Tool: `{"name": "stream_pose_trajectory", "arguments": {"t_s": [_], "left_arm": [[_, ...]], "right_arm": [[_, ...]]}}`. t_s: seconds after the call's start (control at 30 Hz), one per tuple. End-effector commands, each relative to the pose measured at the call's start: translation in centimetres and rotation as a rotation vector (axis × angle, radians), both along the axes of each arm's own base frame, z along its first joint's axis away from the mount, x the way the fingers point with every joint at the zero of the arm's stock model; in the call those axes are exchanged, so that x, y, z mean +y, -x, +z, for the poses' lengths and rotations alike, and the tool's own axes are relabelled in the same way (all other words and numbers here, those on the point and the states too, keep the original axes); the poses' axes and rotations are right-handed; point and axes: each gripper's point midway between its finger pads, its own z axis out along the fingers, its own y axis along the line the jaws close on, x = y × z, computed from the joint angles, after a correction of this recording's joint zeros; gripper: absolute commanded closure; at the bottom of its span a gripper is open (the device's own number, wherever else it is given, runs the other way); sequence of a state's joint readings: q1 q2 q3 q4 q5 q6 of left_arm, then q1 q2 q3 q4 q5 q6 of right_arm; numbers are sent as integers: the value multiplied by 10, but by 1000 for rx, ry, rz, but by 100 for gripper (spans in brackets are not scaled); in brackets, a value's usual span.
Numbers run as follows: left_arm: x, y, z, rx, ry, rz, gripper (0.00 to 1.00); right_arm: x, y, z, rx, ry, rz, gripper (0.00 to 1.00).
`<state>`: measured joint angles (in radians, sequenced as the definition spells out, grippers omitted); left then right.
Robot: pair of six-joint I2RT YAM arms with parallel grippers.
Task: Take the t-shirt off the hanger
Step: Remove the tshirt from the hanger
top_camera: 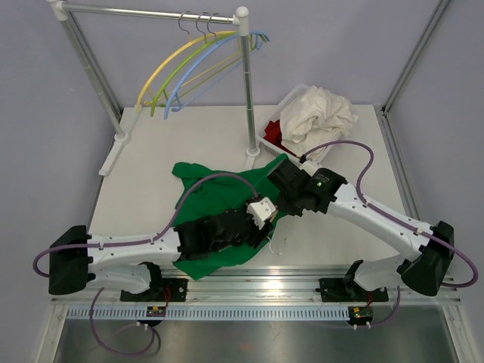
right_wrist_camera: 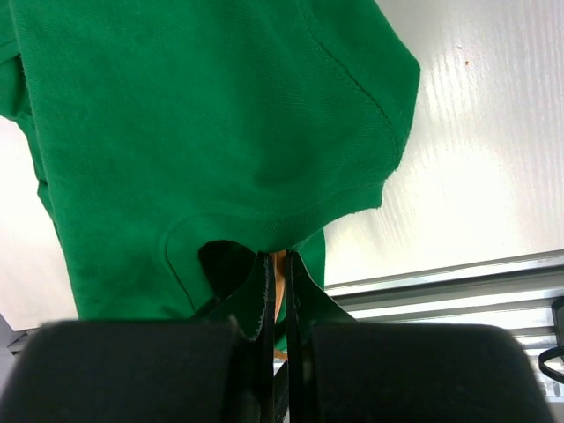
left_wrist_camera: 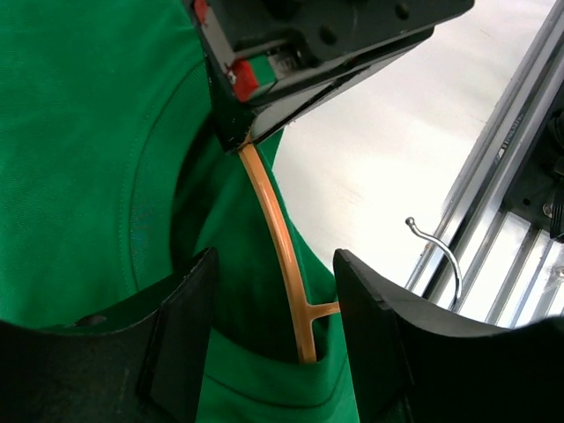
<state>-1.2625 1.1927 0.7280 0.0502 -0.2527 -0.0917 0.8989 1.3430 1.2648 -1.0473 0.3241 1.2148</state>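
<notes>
Barely started: t-shirt held up off table at the neck, mid-frame, hanger still in collar. Right gripper pinched on hanger at neck, left gripper spread astride its arm. Left to do: pull hanger clear

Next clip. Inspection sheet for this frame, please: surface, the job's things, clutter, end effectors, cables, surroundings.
Surface: white table, bare around the shirt.
Job's things: green t-shirt is held up off the table at the neck; orange hanger sits inside its neck opening, its metal hook out over the table.
Clutter: white bin at the far right, holding white cloth and a red item.
End effectors: right end effector shut on the orange hanger at the collar; left end effector open, straddling the hanger.
Cables: purple cables loop along both arms, one across the shirt.
Surroundings: clothes rack with three empty hangers; grey backdrop.
</notes>
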Motion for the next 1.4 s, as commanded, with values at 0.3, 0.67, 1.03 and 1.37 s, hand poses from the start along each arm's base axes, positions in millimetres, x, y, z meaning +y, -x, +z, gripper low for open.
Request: {"name": "stream_pose_trajectory", "arguments": {"t_s": [0.3,0.67,1.03,1.37], "left_arm": [[-26,4,27,13,51,-35,97],[4,28,77,1,228,-99,100],[8,31,86,30,253,-95,100],[5,30,78,75,234,-96,100]], "right_arm": [[10,-8,29,-68,-91,-43,100],[0,-3,47,-162,-157,-2,100],[4,-10,46,-273,-178,85,57],[10,-10,51,-300,-197,129,47]]}}
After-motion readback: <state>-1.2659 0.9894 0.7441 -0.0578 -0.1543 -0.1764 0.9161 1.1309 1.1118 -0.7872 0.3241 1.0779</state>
